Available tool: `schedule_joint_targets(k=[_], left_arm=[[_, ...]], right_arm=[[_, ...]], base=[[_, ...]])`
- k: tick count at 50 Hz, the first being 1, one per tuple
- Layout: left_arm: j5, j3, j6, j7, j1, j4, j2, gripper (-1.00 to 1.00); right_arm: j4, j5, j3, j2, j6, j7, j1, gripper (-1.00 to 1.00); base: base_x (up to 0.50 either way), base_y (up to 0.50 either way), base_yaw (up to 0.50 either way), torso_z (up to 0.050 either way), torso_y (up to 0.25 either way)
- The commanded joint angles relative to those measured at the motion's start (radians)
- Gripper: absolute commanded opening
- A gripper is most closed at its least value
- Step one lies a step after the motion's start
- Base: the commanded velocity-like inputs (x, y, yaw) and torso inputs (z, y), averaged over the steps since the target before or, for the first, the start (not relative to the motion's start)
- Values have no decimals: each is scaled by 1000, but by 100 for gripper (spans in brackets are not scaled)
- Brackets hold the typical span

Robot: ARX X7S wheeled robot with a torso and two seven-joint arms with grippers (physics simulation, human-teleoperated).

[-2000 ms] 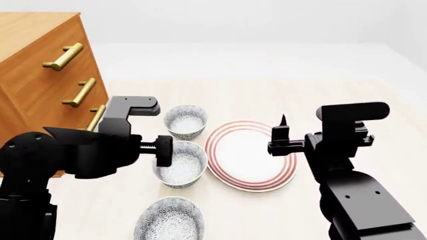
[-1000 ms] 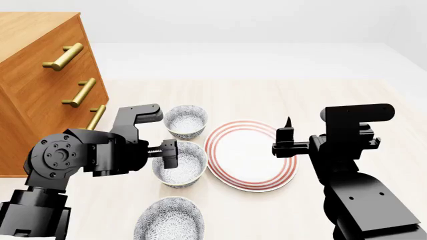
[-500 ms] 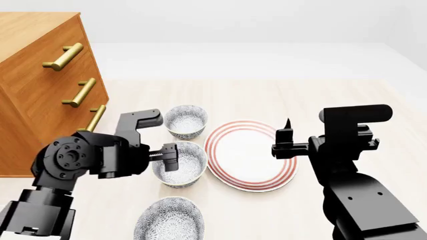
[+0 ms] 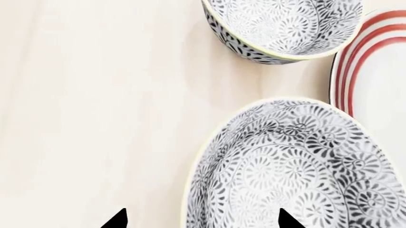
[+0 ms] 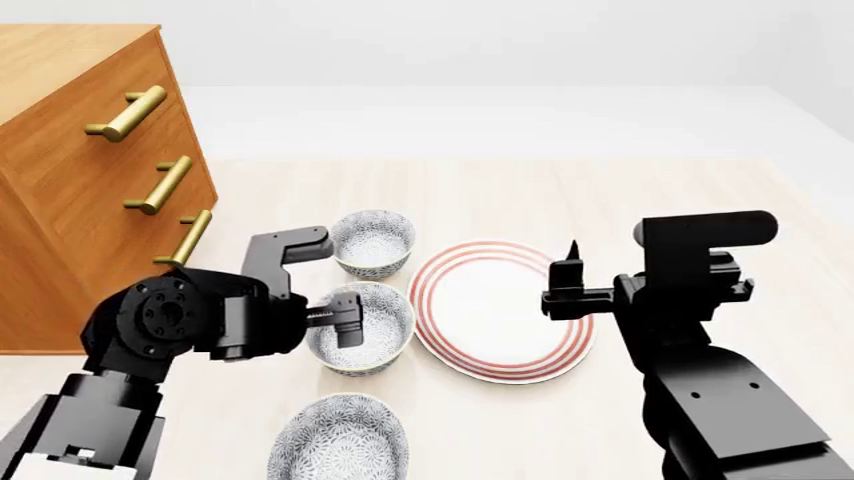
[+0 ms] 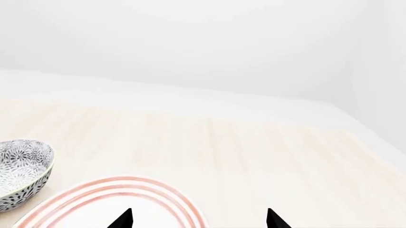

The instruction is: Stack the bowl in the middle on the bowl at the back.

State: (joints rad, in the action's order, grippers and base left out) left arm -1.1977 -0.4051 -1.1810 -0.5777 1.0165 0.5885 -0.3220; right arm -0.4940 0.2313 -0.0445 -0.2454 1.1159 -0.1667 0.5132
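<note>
Head view, surface: pale wood table (image 5: 641,200), white wall behind, plenty of bare top on the far side and right.
Left edge: wooden dresser (image 5: 80,170) with brass handles, close beside the left gripper (image 5: 340,318).
Left gripper: fingers apart, straddling the left rim of the middle bowl (image 5: 360,328), one fingertip (image 4: 286,219) inside.
Back bowl (image 5: 371,242): just behind the middle one, a small gap between.
Front bowl (image 5: 339,438): nearest the robot.
Plate (image 5: 501,310): red-ringed, beside the bowls.
Right gripper (image 5: 571,285): over the plate's edge, fingers apart, empty.
</note>
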Motion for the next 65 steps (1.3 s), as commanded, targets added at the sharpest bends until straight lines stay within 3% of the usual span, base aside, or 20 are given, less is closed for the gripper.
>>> schedule_joint_targets(k=[1, 18, 19, 45, 65], left_arm=[[20, -18, 24, 21, -1, 39, 12, 100], [45, -27, 71, 25, -4, 133, 44, 100], [47, -26, 74, 25, -3, 140, 46, -100], [44, 34, 157, -43, 21, 164, 27, -100], [-214, 214, 0, -298, -93, -170, -71, -100]], right_arm=[[11, 2, -2, -1, -8, -4, -1, 100], [13, 8, -1, -7, -12, -10, -8, 100], [13, 8, -1, -7, -12, -11, -8, 100], [20, 17, -1, -6, -19, -22, -6, 100], [-14, 29, -6, -7, 7, -33, 3, 100]], base=[[0, 0, 0, 0, 0], [0, 0, 0, 0, 0], [0, 0, 0, 0, 0], [0, 0, 0, 0, 0], [0, 0, 0, 0, 0]])
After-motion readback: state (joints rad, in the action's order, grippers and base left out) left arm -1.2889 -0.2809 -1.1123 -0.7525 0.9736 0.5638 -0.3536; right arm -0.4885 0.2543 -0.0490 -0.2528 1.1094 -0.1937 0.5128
